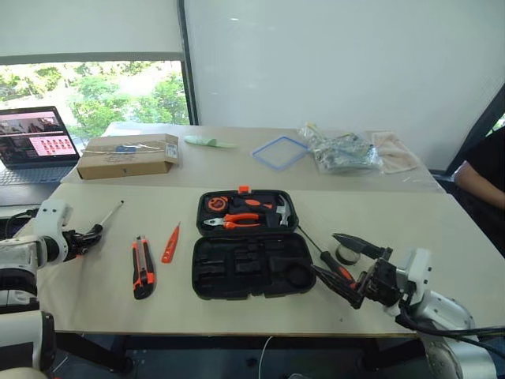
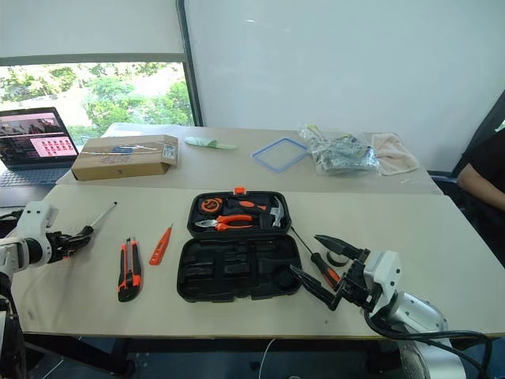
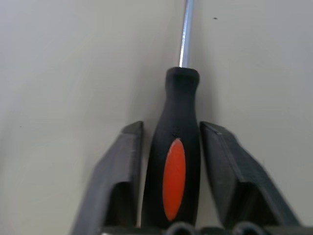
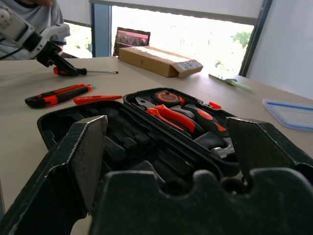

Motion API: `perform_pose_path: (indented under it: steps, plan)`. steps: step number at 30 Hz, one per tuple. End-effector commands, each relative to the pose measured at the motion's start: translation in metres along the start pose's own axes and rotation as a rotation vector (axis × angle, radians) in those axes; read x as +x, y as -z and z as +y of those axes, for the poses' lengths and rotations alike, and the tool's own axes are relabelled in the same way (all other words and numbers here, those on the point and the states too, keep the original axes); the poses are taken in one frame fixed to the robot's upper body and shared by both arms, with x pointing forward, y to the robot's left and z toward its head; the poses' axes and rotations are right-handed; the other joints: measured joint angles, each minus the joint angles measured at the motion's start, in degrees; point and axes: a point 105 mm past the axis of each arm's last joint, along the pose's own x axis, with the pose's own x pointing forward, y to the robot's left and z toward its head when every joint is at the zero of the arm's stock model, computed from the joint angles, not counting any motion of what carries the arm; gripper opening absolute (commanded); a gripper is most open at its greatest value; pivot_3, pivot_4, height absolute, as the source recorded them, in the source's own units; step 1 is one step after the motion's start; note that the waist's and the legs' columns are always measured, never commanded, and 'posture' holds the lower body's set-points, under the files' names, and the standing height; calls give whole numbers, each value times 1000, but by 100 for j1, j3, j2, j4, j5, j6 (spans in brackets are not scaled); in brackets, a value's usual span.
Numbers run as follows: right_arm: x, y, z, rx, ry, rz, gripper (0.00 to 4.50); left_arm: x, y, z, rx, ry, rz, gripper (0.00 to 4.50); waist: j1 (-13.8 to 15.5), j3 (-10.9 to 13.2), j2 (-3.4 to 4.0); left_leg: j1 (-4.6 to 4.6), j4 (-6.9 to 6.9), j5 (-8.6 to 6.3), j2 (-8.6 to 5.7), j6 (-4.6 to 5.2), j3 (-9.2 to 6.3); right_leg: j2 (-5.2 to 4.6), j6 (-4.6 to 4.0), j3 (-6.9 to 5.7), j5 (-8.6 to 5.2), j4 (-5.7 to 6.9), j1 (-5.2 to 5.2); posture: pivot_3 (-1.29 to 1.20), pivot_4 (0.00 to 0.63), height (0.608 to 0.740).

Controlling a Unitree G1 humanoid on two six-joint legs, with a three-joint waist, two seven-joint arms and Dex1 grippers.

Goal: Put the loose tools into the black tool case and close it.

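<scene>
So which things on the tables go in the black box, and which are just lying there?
For the job:
- open black plastic tool case
- orange-and-black screwdriver between the left hand's fingers
- second orange-and-black screwdriver
- orange-and-black utility knife
- slim orange tester pen
- small grey tape roll

Just lying about:
- brown cardboard box
- open laptop
- blue square frame
- clear plastic bag

Utility knife (image 1: 143, 268) left of tool case (image 1: 251, 264)

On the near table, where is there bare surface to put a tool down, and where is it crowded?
Bare: the strip between the tester pen and the black tool case, and the wide area to the right of the tape roll. Crowded: between the case and the right gripper, where a screwdriver and the tape roll lie.
</scene>
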Motion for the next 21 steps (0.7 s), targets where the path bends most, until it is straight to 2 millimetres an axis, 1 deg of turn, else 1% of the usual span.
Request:
perform_pose_path:
  steps: [1,3,4,5,6,7,8,10,11,12,13,14,15,17,20,21]
  plan:
    - [-6,-15,-2,-79,12,-20,4500,-13,-37,-12,79,144,-190,899,13,1,-1,-1,3,-1,1,2,0,0,0,0,0,2,0,0,150,740]
    - [-10,-15,-4,-86,22,-6,4500,-22,-63,-38,173,314,-322,899,42,1,-4,-4,8,-2,3,3,1,0,1,0,1,3,-1,0,150,740]
    - [-14,-15,-5,-93,24,5,4500,-28,-75,-62,270,450,-368,899,58,2,-5,-6,11,-2,5,4,1,0,1,-1,1,3,-1,0,150,740]
    - [-16,-14,-6,-98,26,13,4500,-33,-80,-79,337,543,-391,899,90,2,-5,-10,17,-3,6,4,1,0,1,-2,1,2,-1,0,150,740]
    - [-19,-14,-8,-104,28,23,4500,-36,-79,-103,443,665,-375,899,115,2,-5,-15,23,-4,6,6,1,-3,3,-3,2,3,-2,0,150,740]
    - [-21,-14,-9,-108,29,30,4500,-38,-77,-119,511,745,-356,899,134,2,-5,-18,30,-5,6,8,1,-3,5,-3,3,2,-1,0,150,740]
    - [-24,-14,-10,-114,27,43,4500,-37,-68,-139,618,830,-300,899,143,0,-2,-20,34,-8,5,12,0,-5,6,-3,4,2,2,0,150,740]
    - [-28,-13,-11,-121,22,59,4500,-38,-57,-164,751,933,-235,899,136,-2,3,-17,37,-13,-4,21,2,-7,11,7,6,0,6,0,150,740]
    - [-30,-12,-11,-124,19,67,4500,-37,-53,-180,806,986,-214,899,124,-2,3,-14,37,-15,-5,25,5,-6,12,13,6,1,7,0,150,740]
    - [-32,-11,-12,-126,15,78,4500,-32,-49,-200,863,1026,-187,899,109,-2,3,-13,37,-16,-4,27,6,-4,12,17,6,1,7,0,150,740]
    - [-33,-11,-12,-126,12,85,4500,-27,-45,-215,904,1049,-161,899,113,-2,3,-13,38,-17,-3,30,6,1,12,20,6,0,5,0,150,740]
    - [-34,-11,-11,-125,11,88,4500,-21,-42,-226,948,1044,-141,899,124,-2,2,-12,39,-19,-4,33,5,2,13,22,6,0,8,0,150,740]
    - [-34,-11,-11,-124,10,89,4500,-17,-40,-231,974,1034,-130,899,125,-1,2,-13,44,-22,-5,38,6,2,16,25,8,0,10,0,150,740]
    - [-33,-11,-10,-122,11,86,4500,-13,-38,-236,979,1025,-109,899,106,-1,2,-19,60,-41,-5,71,4,9,19,32,9,-1,9,0,150,740]
    - [-33,-11,-7,-116,21,83,4500,-2,-39,-250,971,997,-100,899,61,-1,3,-23,70,-47,2,81,-3,27,18,46,9,0,0,0,150,740]
    - [-33,-11,-6,-114,23,82,4500,3,-38,-254,992,985,-94,899,71,0,4,-23,70,-47,3,82,-5,26,18,45,9,-1,0,0,150,740]
